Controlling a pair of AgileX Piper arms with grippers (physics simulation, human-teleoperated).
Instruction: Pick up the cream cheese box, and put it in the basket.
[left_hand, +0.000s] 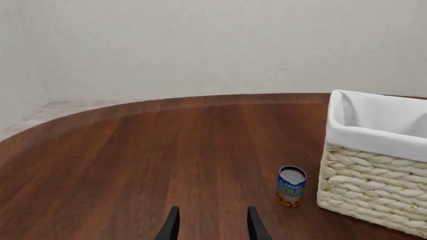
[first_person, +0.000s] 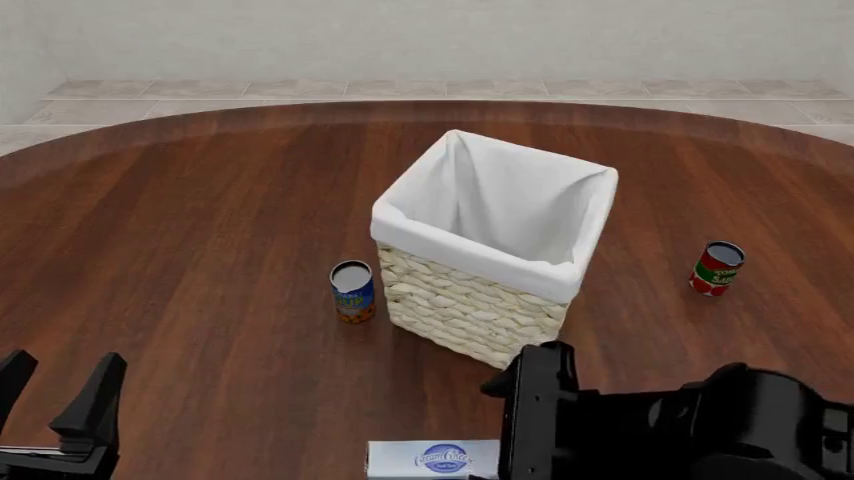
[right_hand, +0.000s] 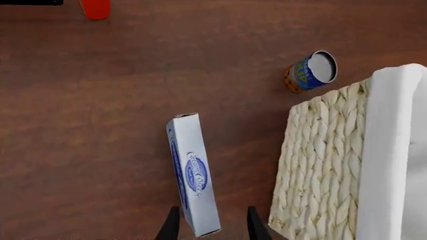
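Observation:
The cream cheese box (right_hand: 193, 175) lies on the table on its long narrow side, just in front of the basket (right_hand: 320, 165); it also shows at the front view's bottom edge (first_person: 430, 459). My right gripper (right_hand: 213, 222) is open and points down, its fingers (right_hand: 172, 225) on either side of the box's near end, with gaps to both. In the front view the right arm hides the gripper. The basket (first_person: 467, 300) stands mid-table, its liner showing nothing inside. My left gripper (first_person: 56, 388) is open and empty at the near left, also shown in the left wrist view (left_hand: 212, 224).
A blue can (first_person: 352, 290) stands upright just left of the basket, also seen in the left wrist view (left_hand: 291, 186) and the right wrist view (right_hand: 311, 71). A red can (first_person: 717, 268) stands to the basket's right. A small red shape (right_hand: 95, 7) sits at the right wrist view's edge.

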